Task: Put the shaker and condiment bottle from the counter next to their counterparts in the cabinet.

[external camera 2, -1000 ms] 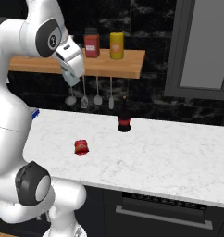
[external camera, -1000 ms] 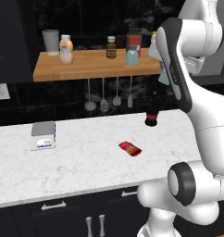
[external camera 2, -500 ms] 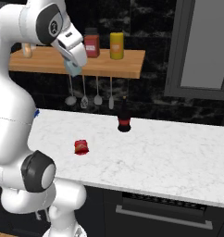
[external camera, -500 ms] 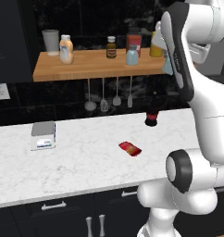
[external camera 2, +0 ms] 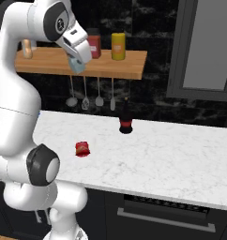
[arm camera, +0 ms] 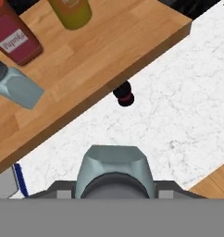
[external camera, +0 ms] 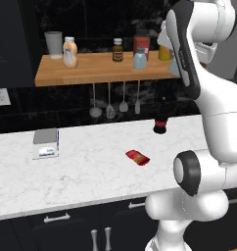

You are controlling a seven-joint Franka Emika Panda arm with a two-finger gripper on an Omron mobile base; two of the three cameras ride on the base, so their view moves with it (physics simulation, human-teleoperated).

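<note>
pincer (arm camera: 115, 185) raised, gripping shaker (arm camera: 115, 169), beside cabinet (arm camera: 109, 60)

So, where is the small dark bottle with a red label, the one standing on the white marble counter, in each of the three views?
Left base view: the dark bottle with a red label stands right of middle on the white marble counter, below the wooden shelf.
Right base view: near the middle, below the shelf's right part.
Hand view: seen from above, near the middle, at the shelf's front edge.
Shared landmark: the wooden shelf.
</note>
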